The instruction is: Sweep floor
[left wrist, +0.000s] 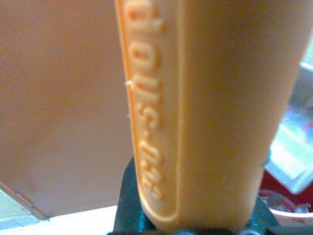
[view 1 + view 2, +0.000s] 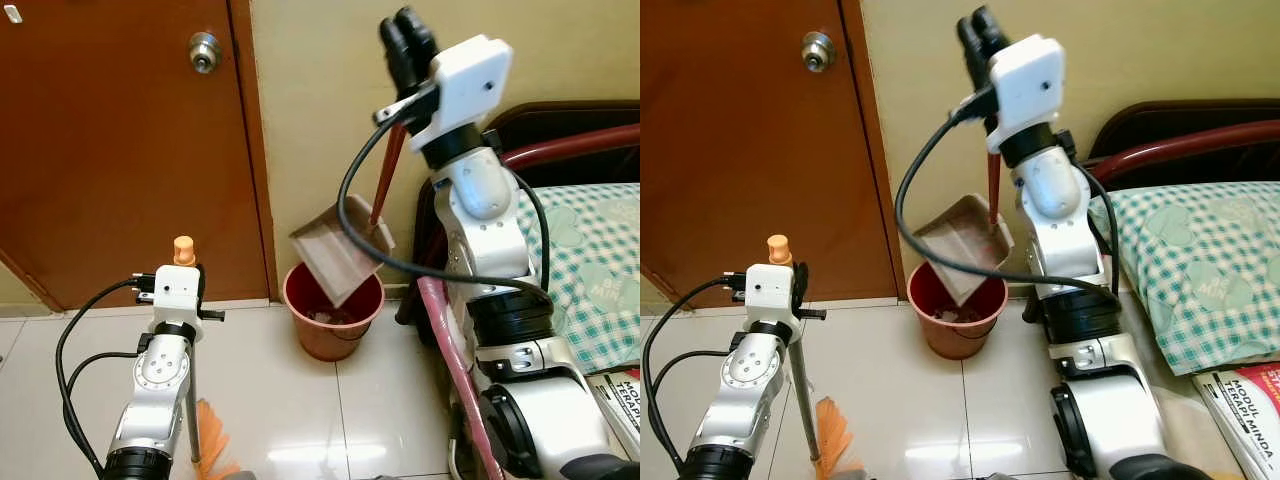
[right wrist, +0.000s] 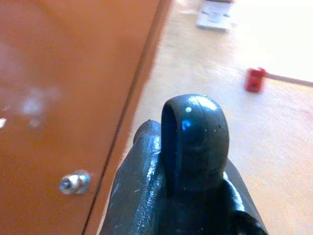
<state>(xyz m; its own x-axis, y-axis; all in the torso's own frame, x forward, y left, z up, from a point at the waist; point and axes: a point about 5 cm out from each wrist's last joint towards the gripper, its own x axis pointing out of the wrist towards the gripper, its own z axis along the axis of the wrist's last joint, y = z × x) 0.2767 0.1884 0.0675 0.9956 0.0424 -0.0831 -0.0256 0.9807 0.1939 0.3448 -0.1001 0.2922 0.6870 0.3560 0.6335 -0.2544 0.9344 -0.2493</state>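
The right claw (image 2: 405, 45) is raised high against the cream wall (image 2: 320, 100), its fingers pressed together on the top of the dustpan's dark red handle (image 2: 388, 170). The handle runs almost straight down, leaning a little leftward, to the dustpan (image 2: 335, 250), a flat brownish plastic tray tipped with its open mouth down and to the left, directly over the round red bucket (image 2: 333, 310). Some pale scraps lie inside the bucket.

At the near left, the left claw (image 2: 180, 285) is clamped round the broom (image 2: 205, 430). Its thin grey pole stands nearly upright, topped by an orange plastic cap (image 2: 184, 250) with raised lettering, and orange bristles fan out on the glossy pale floor tiles (image 2: 290, 410).

A brown wooden door (image 2: 120, 150) with a metal knob (image 2: 205, 50) stands far left. A bed (image 2: 590, 260) with a green checked cover lies on the right.
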